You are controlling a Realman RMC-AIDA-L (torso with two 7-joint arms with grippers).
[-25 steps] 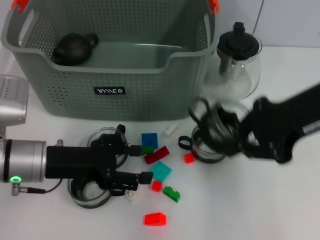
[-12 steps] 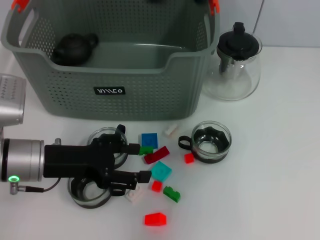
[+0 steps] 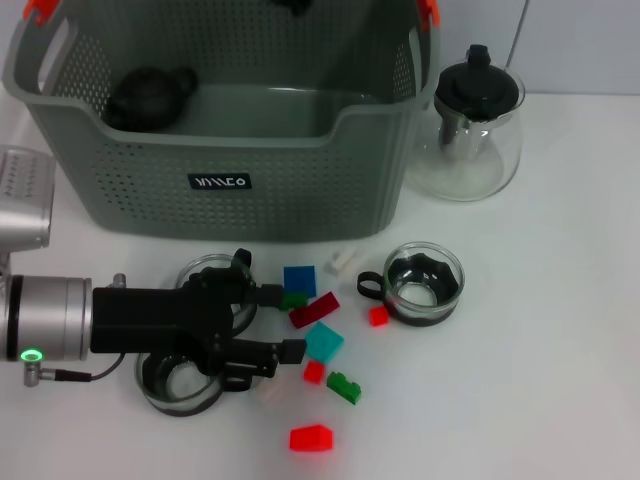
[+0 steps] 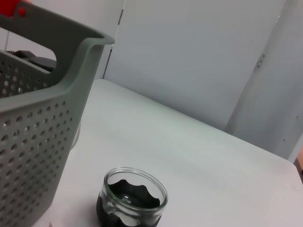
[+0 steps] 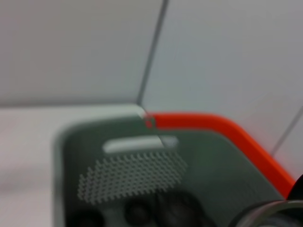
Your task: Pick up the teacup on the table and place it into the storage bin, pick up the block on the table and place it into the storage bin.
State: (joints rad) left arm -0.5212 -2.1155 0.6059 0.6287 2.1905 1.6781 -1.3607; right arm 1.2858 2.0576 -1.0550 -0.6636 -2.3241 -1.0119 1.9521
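Note:
The grey-green storage bin (image 3: pixel 225 150) stands at the back of the table. A glass teacup (image 3: pixel 425 283) with a black holder sits in front of its right corner, and the left wrist view shows it too (image 4: pixel 135 198). Coloured blocks lie scattered mid-table, among them a blue one (image 3: pixel 299 280), a dark red one (image 3: pixel 314 310) and a teal one (image 3: pixel 322 342). My left gripper (image 3: pixel 283 323) is held low above the table, open, its tips just short of the dark red block. Only a dark bit of the right gripper (image 3: pixel 295 5) shows, above the bin. Its wrist view shows a glass teacup rim (image 5: pixel 270 210) held over the bin (image 5: pixel 137 179).
A glass teapot with a black lid (image 3: pixel 478 120) stands right of the bin. A dark teapot (image 3: pixel 146 95) lies inside the bin at its left. Two more glass cups (image 3: pixel 210 275) (image 3: pixel 180 385) sit under my left arm. Red (image 3: pixel 310 438) and green (image 3: pixel 343 387) blocks lie nearer the front.
The right arm has left the table's right side with a glass cup and now hangs over the bin at the picture's top edge. The left gripper has barely moved.

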